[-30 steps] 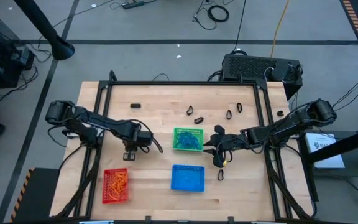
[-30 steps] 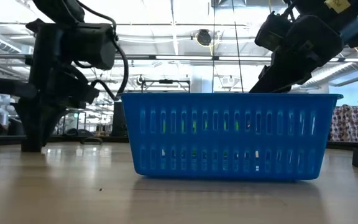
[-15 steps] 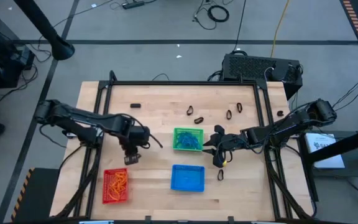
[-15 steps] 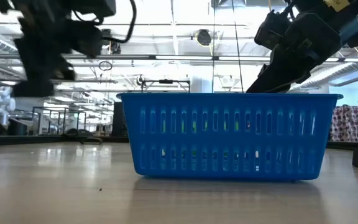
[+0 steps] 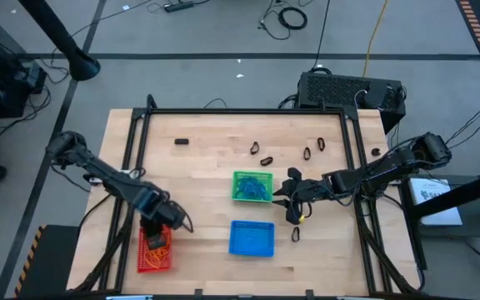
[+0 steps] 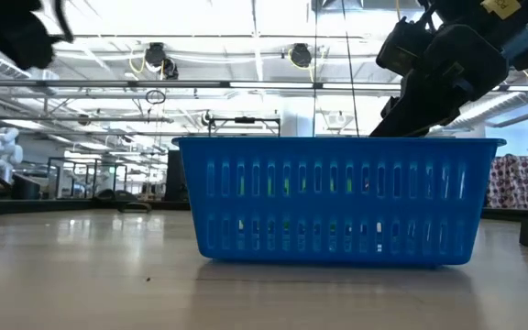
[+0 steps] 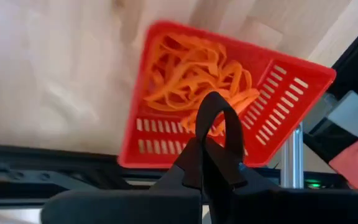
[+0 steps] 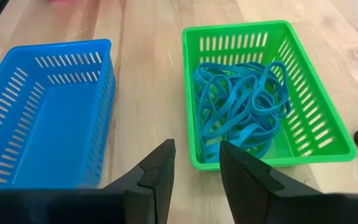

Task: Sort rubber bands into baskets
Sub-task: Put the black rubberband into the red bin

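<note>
From above, three baskets sit on the worktop (image 5: pixel 198 179): the red basket (image 5: pixel 154 250) at the near left, the green basket (image 5: pixel 252 187) in the middle, the blue basket (image 5: pixel 251 238) nearer the front edge. The left pincer (image 5: pixel 158 236) hangs over the red basket. The right pincer (image 5: pixel 292 202) waits just beside the green basket. Five black rubber bands (image 5: pixel 266 161) lie loose on the bare wood, plus a small dark block (image 5: pixel 181 142). No writing can be read.

The low view shows only the blue basket (image 6: pixel 337 200) close up, with the right arm behind it.

The left wrist view alone shows the left pincer (image 7: pixel 211 158) clamped together on a black band (image 7: pixel 212 118) above the orange bands (image 7: pixel 194 71) heaped in the red basket (image 7: pixel 278 93).

The right wrist view shows the right pincer (image 8: pixel 196 163) with fingers apart and empty, blue bands (image 8: pixel 238 102) piled in the green basket (image 8: pixel 319 109), and the blue basket (image 8: pixel 42 118) bare.
</note>
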Motion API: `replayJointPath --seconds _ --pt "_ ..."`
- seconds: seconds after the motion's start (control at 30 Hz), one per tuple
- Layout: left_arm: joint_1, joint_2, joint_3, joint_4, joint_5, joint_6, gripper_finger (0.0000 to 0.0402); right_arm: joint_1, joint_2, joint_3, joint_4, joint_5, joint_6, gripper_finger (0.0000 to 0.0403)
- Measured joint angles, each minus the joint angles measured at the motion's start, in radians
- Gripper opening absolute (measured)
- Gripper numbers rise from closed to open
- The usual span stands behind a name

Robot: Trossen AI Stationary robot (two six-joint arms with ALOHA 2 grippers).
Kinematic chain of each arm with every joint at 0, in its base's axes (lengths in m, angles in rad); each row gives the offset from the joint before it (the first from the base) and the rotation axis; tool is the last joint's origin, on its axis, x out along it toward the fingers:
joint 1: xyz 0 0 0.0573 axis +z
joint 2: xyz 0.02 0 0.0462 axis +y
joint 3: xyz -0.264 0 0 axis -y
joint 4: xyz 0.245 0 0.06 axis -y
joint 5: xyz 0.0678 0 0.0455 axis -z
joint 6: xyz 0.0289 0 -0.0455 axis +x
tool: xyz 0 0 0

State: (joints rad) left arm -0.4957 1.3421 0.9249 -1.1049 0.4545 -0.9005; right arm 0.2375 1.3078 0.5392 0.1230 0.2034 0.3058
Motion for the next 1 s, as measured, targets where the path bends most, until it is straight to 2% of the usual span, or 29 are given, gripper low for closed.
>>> replayJointPath --seconds 0.13,0.2,0.3,0.4,0.63,1.0 --pt "-0.077 0.001 0.000 0.004 -0.005 -0.090 0.0002 0.000 0.000 0.000 0.000 0.000 -0.002 0.0120" --pt "-0.106 0.001 0.000 0.005 -0.053 -0.114 0.0004 0.000 0.000 0.000 0.000 0.000 0.002 0.0120" --pt "-0.142 0.001 0.000 0.008 -0.114 -0.115 0.0018 0.000 0.000 0.000 0.000 0.000 0.011 0.0120" --pt "-0.168 0.001 0.000 0.015 -0.116 -0.115 0.0039 0.000 0.000 0.000 0.000 -0.001 0.019 0.0120" --pt "-0.181 0.001 0.000 0.016 -0.135 -0.116 0.0082 0.000 0.000 0.000 0.000 -0.027 0.030 0.0120" --pt "-0.180 0.001 0.000 0.027 -0.172 -0.116 0.0121 0.000 0.000 0.000 -0.001 -0.022 0.049 0.0120"
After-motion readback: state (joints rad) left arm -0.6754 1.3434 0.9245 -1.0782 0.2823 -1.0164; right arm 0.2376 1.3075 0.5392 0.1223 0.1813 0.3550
